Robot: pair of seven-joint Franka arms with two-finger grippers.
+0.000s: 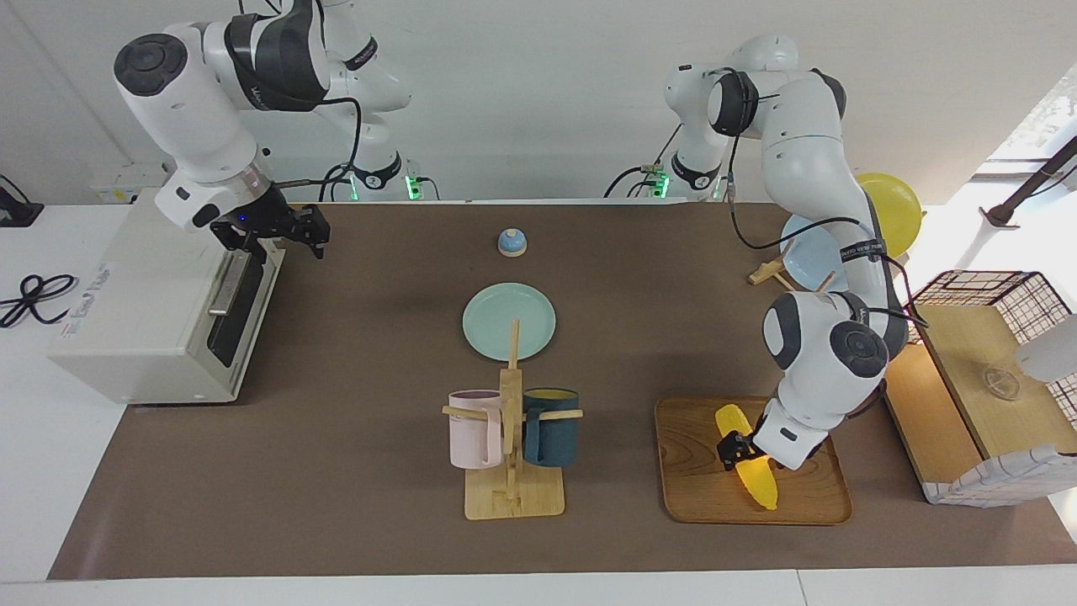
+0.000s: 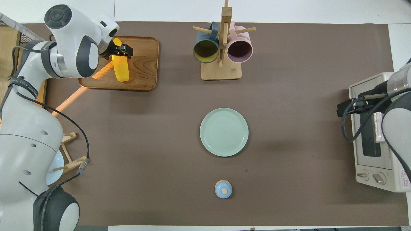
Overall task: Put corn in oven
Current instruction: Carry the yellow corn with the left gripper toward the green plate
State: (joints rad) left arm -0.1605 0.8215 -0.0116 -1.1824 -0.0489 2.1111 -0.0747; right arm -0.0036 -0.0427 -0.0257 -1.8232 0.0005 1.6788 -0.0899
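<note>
The yellow corn (image 1: pixel 751 471) lies on a wooden tray (image 1: pixel 808 501) toward the left arm's end of the table; it also shows in the overhead view (image 2: pixel 121 69). My left gripper (image 1: pixel 734 448) is down on the tray with its fingers open around the cob. The off-white oven (image 1: pixel 143 311) stands at the right arm's end, its dark glass door (image 1: pixel 240 316) shut. My right gripper (image 1: pixel 279 233) is open, out in front of the door, short of the bar handle (image 1: pixel 227 286).
A wooden mug rack (image 1: pixel 511 471) with a pink and a dark blue mug stands beside the tray. A green plate (image 1: pixel 508 320) and a small blue knobbed lid (image 1: pixel 511 242) lie mid-table. A plate rack, a yellow plate (image 1: pixel 893 210) and a wire basket (image 1: pixel 993 295) are at the left arm's end.
</note>
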